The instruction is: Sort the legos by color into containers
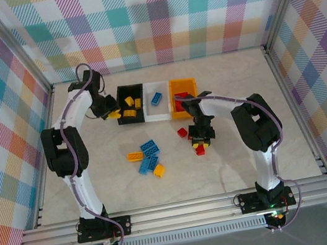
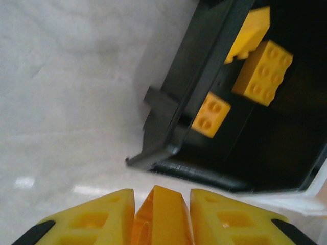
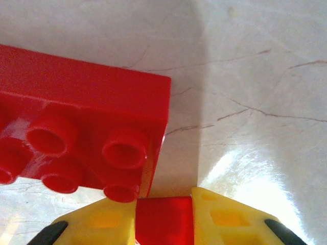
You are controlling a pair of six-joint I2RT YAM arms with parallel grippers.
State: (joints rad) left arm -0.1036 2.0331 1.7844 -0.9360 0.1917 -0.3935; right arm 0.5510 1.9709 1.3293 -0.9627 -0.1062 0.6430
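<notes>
Wrist views, left jaws gripping yellow brick [image 2: 156, 214] by black bin [image 2: 204, 76]; right jaws gripping red brick [image 3: 163, 219]

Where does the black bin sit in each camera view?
Top external: black bin at back centre, left of the white bin.
Left wrist: bin at upper right, corner nearest.
Right wrist: faces a loose red brick on the table.
Shared landmark: yellow bricks inside the bin.

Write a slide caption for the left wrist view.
Left claw shut on a yellow-orange brick, just outside the black bin, with three yellow bricks visible inside.
</notes>
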